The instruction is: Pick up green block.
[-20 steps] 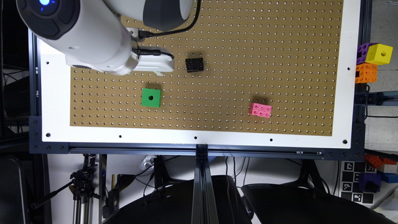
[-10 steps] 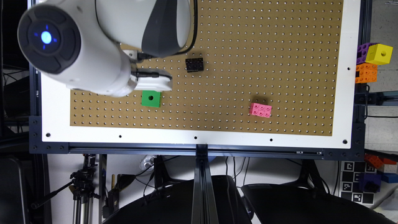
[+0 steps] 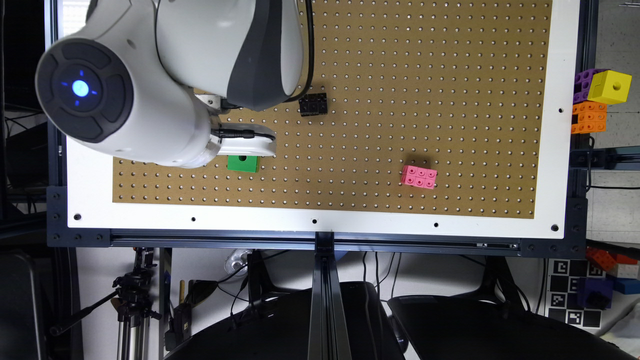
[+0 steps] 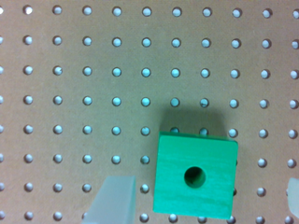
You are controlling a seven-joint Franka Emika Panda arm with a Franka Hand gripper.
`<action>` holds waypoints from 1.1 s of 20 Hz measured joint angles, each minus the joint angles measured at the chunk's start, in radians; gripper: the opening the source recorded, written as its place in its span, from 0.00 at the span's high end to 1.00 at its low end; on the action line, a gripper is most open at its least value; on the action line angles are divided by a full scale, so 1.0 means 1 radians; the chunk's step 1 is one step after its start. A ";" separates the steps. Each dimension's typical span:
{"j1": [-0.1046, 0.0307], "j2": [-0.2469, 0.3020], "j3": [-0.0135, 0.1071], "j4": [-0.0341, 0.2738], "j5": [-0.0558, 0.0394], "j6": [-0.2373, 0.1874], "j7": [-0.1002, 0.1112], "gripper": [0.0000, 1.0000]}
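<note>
pegboard (image 3: 450, 75) | green block (image 3: 243, 163) | pink brick (image 3: 419, 176) | black brick (image 3: 313, 104)

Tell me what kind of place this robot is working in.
Most likely a robotics lab test bench. A brown pegboard in a white frame serves as the work surface, printed marker tags sit beside the rig, and a camera tripod stands below. Toy blocks such as the green block are the props.

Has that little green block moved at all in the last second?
No. The green block sits in the same place against the pegboard holes. The gripper has come over it, toward the board's white front edge.
</note>
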 joint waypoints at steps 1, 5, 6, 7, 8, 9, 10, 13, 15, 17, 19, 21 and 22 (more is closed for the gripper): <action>0.000 0.017 0.000 0.000 0.0000 0.014 0.000 0.00; 0.000 0.054 0.000 0.010 0.0000 0.037 0.000 0.00; 0.000 0.056 0.000 0.012 0.0000 0.037 0.000 0.00; 0.000 0.060 0.000 0.012 0.0000 0.037 0.000 0.00; 0.000 0.068 0.000 0.012 0.0000 0.041 0.000 0.00; 0.000 0.077 0.000 0.012 0.0000 0.049 0.000 0.00; 0.000 0.087 0.000 0.012 0.0000 0.058 0.000 0.00; 0.000 0.104 0.001 0.018 0.0000 0.074 0.000 0.00; 0.001 0.114 0.005 0.039 0.0000 0.073 0.003 0.00; 0.001 0.127 0.009 0.060 0.0000 0.072 0.006 0.00; 0.001 0.139 0.010 0.073 0.0000 0.072 0.006 0.00; 0.001 0.148 0.010 0.079 0.0000 0.072 0.006 0.00; 0.001 0.153 0.010 0.080 0.0000 0.073 0.006 0.00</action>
